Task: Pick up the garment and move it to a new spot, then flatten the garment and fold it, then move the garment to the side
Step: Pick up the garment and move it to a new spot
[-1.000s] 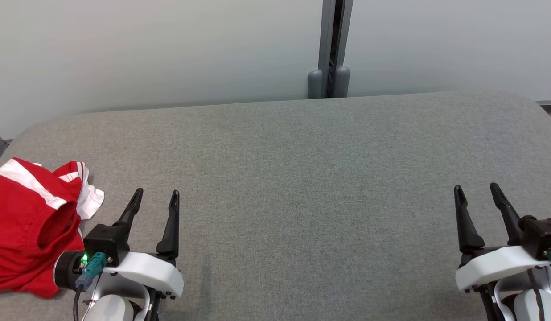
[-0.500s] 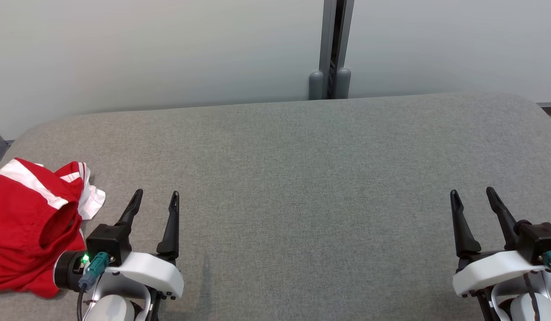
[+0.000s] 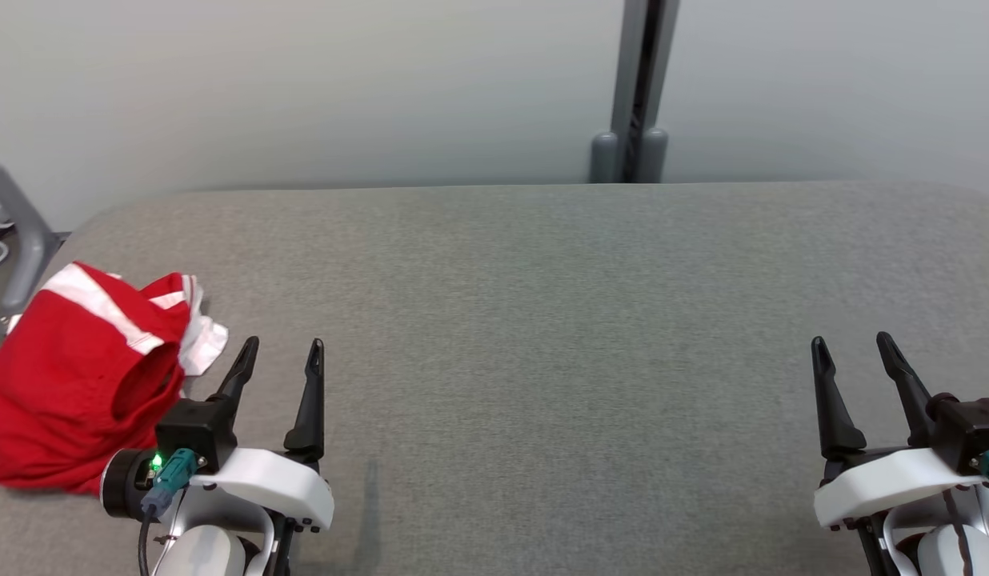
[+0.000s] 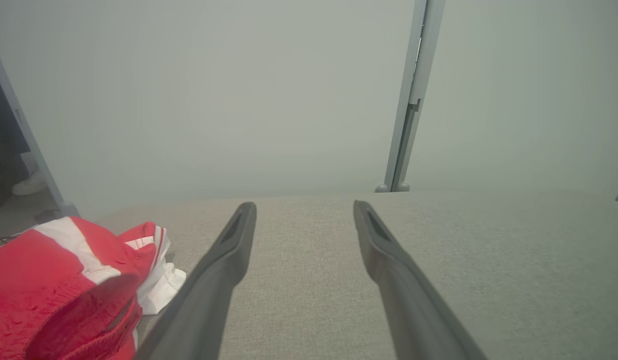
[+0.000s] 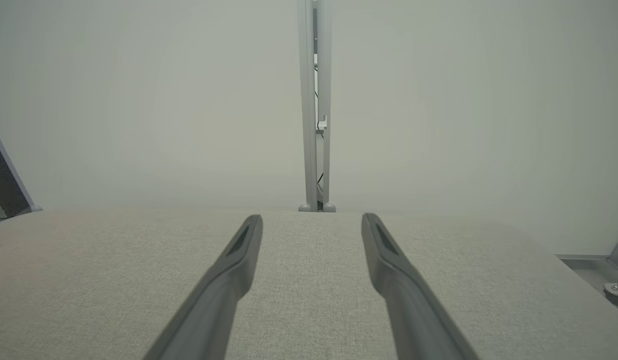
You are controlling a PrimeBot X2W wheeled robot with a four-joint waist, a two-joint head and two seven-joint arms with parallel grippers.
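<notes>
**One garment (image 3: 78, 376), two empty pincers, one table (image 3: 542, 304)**

A single red garment with white stripes and a white inner layer lies crumpled in a heap at the table's near-left corner, reaching the table's left edge. It is neither flattened nor folded.

Two pincers hover over the table's near edge, each with two long dark fingers, four in all. The left pincer (image 3: 283, 344) is over the table's near left, just beside the heap. Its fingers are spread wide with bare grey cloth between them, and it holds nothing. The right pincer (image 3: 850, 340) is over the table's near right, well apart from the garment, equally wide open and also empty.

Behind the table's far edge stands one grey post (image 3: 642, 80) with two rounded feet, against a pale wall.
</notes>
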